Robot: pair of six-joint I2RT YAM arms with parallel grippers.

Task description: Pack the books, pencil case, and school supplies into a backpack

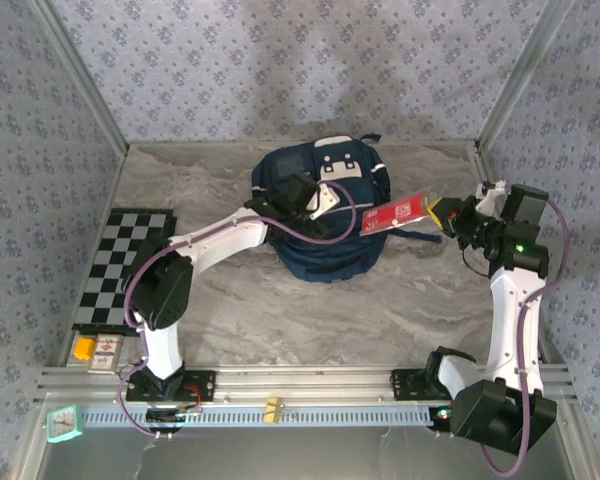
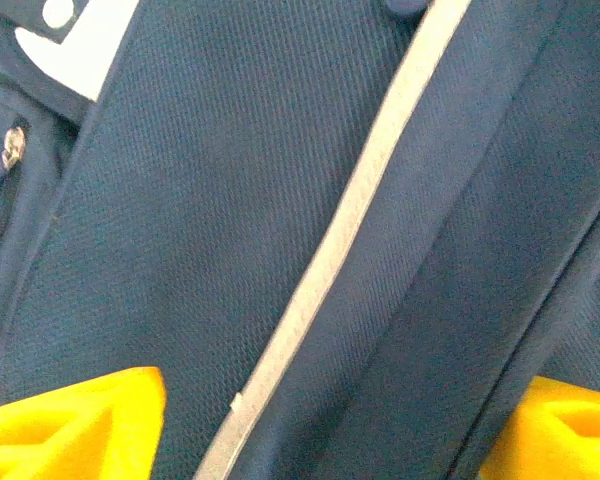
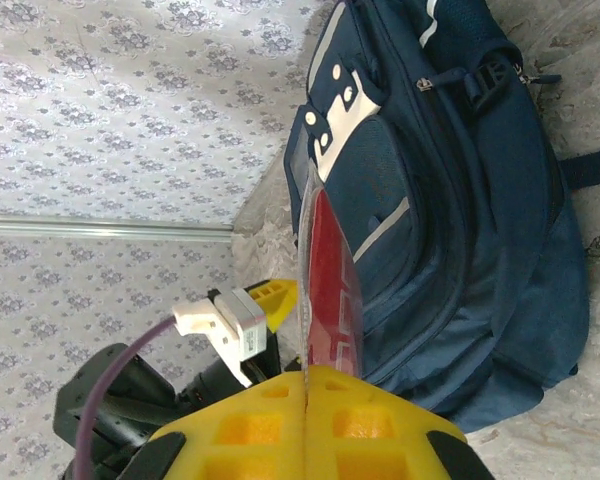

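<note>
School supplies (image 1: 393, 214) pinched in outstretched right hand (image 1: 440, 214); left hand (image 1: 315, 203) spread over backpack (image 1: 325, 257).

A black-and-white checkerboard mat (image 1: 125, 262) is lying flat along the left edge of the marbled bench (image 1: 280, 310). Just in front of it, a small orange block (image 1: 83, 348) is sitting beside a white card (image 1: 107, 352). A yellow clip (image 1: 272, 408) is sitting on the front rail.

Navy backpack (image 1: 330, 260), red packet (image 1: 392, 214)
</note>
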